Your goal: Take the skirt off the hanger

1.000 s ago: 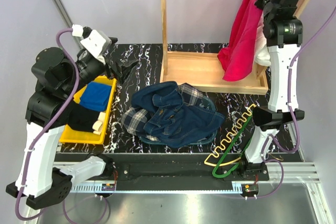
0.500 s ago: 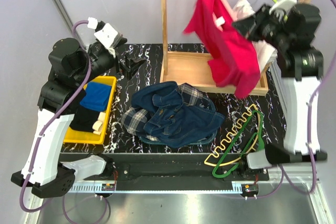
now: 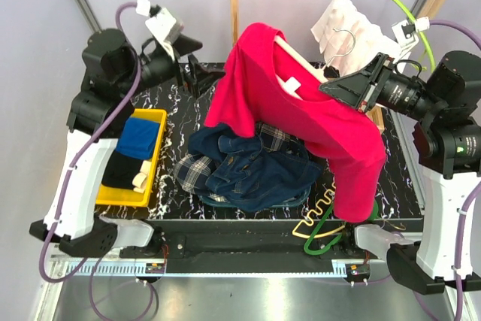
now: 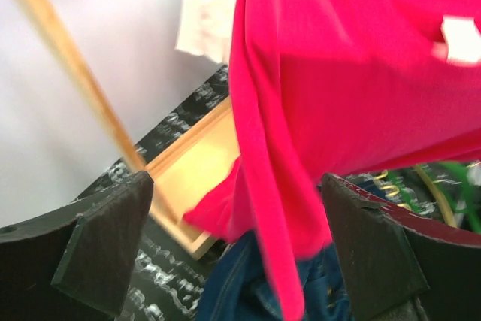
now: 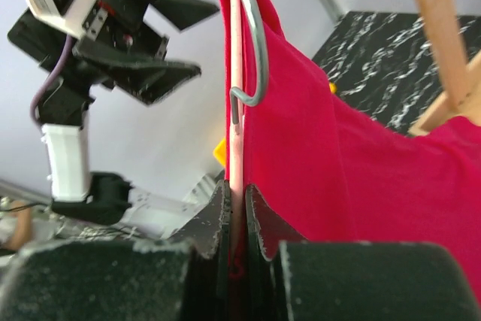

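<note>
Since half a second ago my right arm has swung the red garment (image 3: 301, 118) away from the wooden rack (image 3: 234, 28) and out over mid-table. My left arm has come in toward it.

Top view: my right gripper (image 3: 328, 86) is clamped on the pink hanger (image 3: 289, 54), with the red garment draped over it above the clothes pile. My left gripper (image 3: 203, 58) has its jaws spread wide, grasping nothing, just beside the garment's left edge. The skirt (image 3: 192, 169) lies on the table (image 3: 176, 122) under the denim garment (image 3: 255, 167), tartan showing at the left and top. The cream hanger (image 3: 322, 208) lies flat at the near right, off the skirt, crossed by a green hanger (image 3: 331, 225) and partly hidden by a red sleeve.

Left wrist: both fingers are far apart, with red cloth and a strip of denim between them, not touching either.

Right wrist: fingers pinched tight on the pink bar below its metal hook (image 5: 255, 35).
</note>
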Controlling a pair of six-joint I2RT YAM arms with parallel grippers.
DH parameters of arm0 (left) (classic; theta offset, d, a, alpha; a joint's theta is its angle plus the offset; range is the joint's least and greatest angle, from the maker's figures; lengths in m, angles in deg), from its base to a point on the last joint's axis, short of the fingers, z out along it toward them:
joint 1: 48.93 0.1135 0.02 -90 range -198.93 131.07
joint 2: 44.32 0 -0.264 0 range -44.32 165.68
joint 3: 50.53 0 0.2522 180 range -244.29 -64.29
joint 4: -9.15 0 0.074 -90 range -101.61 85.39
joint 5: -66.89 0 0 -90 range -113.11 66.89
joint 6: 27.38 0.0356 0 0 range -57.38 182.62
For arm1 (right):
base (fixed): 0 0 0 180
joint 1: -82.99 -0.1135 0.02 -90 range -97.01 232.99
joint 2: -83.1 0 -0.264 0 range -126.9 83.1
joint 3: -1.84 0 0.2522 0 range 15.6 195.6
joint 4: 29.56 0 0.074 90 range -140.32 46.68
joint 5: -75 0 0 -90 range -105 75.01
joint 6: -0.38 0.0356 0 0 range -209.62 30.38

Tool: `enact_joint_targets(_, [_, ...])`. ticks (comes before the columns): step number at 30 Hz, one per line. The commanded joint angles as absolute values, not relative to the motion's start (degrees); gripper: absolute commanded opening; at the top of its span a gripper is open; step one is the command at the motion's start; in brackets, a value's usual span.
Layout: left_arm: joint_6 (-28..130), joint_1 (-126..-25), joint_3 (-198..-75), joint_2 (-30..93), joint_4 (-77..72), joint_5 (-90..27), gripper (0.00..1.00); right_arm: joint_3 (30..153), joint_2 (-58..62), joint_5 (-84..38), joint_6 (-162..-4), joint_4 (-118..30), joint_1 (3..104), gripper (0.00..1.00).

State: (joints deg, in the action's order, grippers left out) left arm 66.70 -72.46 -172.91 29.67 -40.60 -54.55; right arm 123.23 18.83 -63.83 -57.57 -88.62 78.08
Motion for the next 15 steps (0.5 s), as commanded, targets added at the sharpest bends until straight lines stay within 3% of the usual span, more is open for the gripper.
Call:
enact_joint_targets(1, [55.97,-67.93,-183.71,33.88,-31.53,-64.38,0.99,127.47,18.42,-73.34,-52.27,-84.37,77.71,0.00])
enact_joint_targets(3, [41.64,-60.76,-192.14,39.75,-26.96,-69.83,0.99,132.56,17.71,-74.06,-50.78,-84.11,77.80,0.00])
enact_joint_targets(4, [34.05,-58.01,-194.96,42.57,-18.76,-77.43,0.98,134.41,17.01,-74.49,-50.25,-84.02,77.71,0.00])
enact_joint_targets(6, [1.58,-52.57,-199.72,50.02,-2.95,-85.38,0.96,139.07,16.30,-74.58,-49.37,-84.02,77.80,0.00])
enact_joint_targets(7, [-7.94,-52.01,-199.47,50.50,11.59,-89.07,0.96,140.22,15.69,-74.50,-49.19,-84.10,77.80,0.00])
enact_joint_targets(9, [-3.33,-52.88,-193.26,47.54,10.42,-89.81,0.96,142.68,15.08,-74.50,-48.67,-83.93,77.71,0.00])
enact_joint_targets(15, [-15.57,-57.00,-180.75,43.83,22.18,-96.40,0.95,144.27,14.81,-74.50,-45.68,-81.74,77.80,0.00])
